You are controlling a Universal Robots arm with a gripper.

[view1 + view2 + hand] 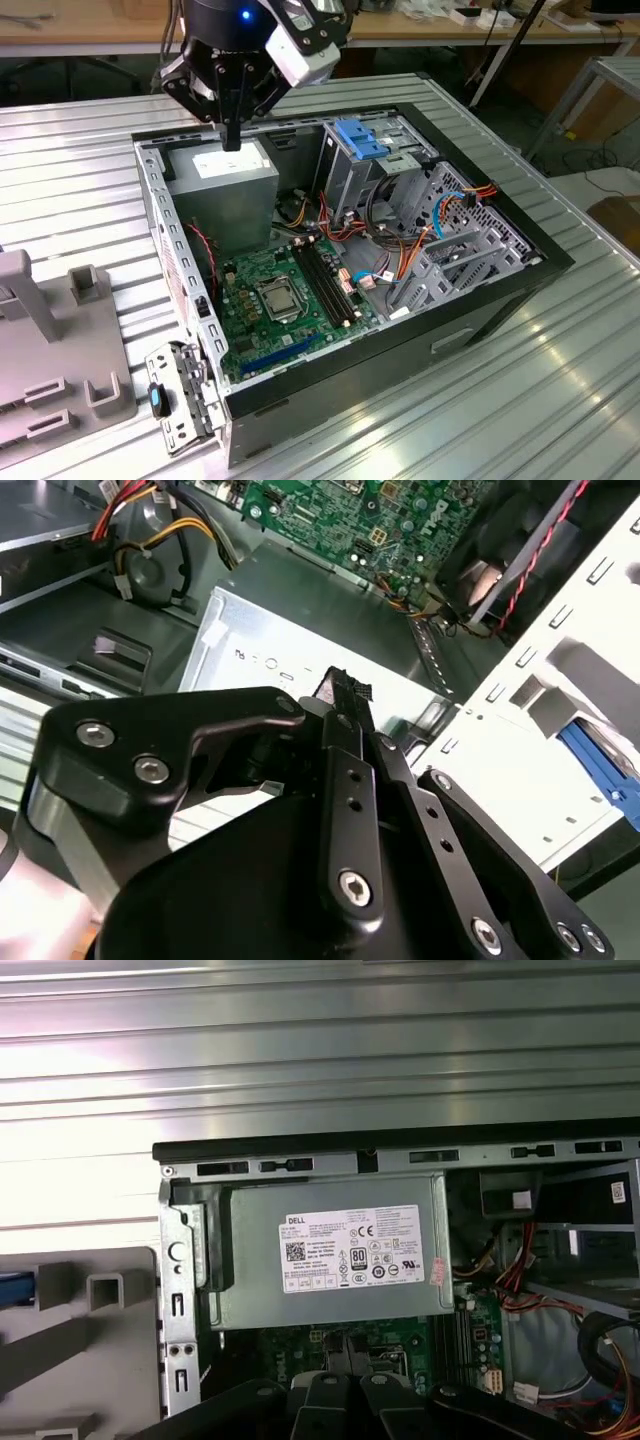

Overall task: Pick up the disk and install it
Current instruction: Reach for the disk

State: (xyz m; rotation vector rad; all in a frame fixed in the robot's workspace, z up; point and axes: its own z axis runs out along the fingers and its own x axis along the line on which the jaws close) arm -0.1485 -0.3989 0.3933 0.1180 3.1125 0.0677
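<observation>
Ribbed metal tabletop carries an open computer case lying on its side, with a grey fixture just beside it. The disk reaches you as a thin strip of blue frame at that fixture. It is outside the case and well apart from your pincer. Too little of it shows to tell which way its long axis runs.

Your pincer hangs fingers-down over the grey power supply. Its fingers are pressed together and hold nothing.

The case's slotted side wall stands near the pincer, between it and the fixture. On the pincer's other side, toward the exterior view's right, a drive cage with a blue bracket rises from the case. The green motherboard lies low in the case past the power supply. Bare tabletop lies outside the case's walls.
</observation>
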